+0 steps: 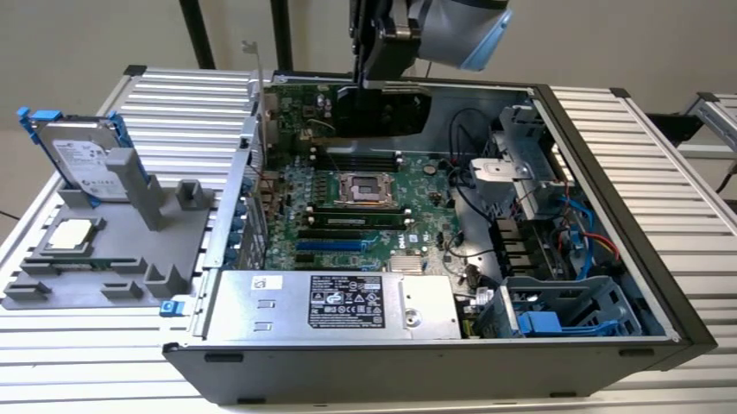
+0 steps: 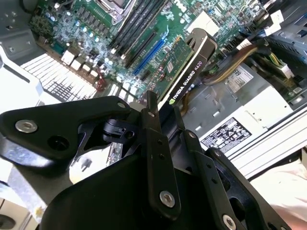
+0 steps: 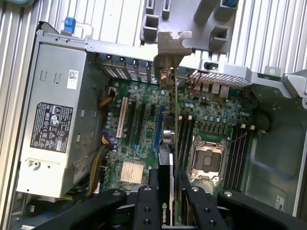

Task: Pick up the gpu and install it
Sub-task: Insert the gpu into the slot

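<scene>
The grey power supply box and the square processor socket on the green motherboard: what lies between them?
In the exterior view, between the power supply and the socket lie black and blue expansion slots and a small silver heatsink.

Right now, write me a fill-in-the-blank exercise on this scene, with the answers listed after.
1. The end effector is shut on the ____.
2. The gpu is held over the open computer ____.
3. On the grey tray, the hard drive carries ____ clips.
4. The power supply bears a black ____.

Answers: gpu; case; blue; label
</scene>
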`<action>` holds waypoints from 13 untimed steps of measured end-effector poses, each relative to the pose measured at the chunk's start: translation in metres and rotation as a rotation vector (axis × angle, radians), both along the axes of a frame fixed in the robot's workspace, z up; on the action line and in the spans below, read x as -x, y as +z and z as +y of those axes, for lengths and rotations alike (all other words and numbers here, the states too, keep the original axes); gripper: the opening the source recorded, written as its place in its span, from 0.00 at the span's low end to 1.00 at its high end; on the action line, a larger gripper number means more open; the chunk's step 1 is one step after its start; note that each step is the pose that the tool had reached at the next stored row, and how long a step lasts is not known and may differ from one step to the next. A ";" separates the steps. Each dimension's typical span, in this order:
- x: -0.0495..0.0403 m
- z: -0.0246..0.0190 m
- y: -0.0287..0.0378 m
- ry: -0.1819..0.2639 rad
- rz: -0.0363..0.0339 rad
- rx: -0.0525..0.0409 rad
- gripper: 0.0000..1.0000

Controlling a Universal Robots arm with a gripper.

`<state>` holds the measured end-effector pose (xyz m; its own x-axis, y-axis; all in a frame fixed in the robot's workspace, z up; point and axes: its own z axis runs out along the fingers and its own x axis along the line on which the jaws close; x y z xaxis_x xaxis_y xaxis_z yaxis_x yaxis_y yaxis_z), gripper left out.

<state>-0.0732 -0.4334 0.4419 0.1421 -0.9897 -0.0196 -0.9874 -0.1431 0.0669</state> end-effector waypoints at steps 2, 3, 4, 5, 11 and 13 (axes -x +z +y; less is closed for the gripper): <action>0.0000 0.0000 -0.0004 -0.006 -0.0001 -0.0001 0.00; 0.0000 0.0000 -0.0005 -0.009 0.0000 0.0000 0.00; 0.0000 0.0000 -0.0007 -0.011 -0.0001 -0.0001 0.00; 0.0000 0.0000 -0.0009 -0.013 -0.0001 -0.0001 0.00; 0.0000 0.0000 -0.0018 -0.023 0.0000 -0.0001 0.00; 0.0000 0.0000 -0.0021 -0.026 0.0000 0.0000 0.00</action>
